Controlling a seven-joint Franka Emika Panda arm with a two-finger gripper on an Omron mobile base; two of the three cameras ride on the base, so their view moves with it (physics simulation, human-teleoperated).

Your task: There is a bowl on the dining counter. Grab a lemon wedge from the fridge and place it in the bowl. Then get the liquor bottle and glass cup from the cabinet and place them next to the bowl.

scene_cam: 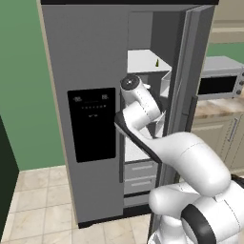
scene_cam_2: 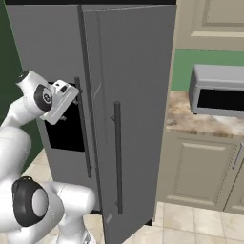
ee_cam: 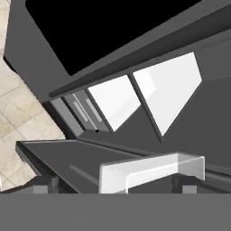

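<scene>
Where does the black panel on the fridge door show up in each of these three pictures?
Left base view: the black panel sits left of centre, on the shut door.
Right base view: the panel is at the left, partly behind the white arm.
Hand view: the panel spans the top.
Shared landmark: the fridge.

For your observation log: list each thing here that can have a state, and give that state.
Fridge: right door open, left door shut.
Lemon wedge: lying on an upper fridge shelf, untouched.
Hand: open, holding nothing.
Microwave: door shut.
</scene>
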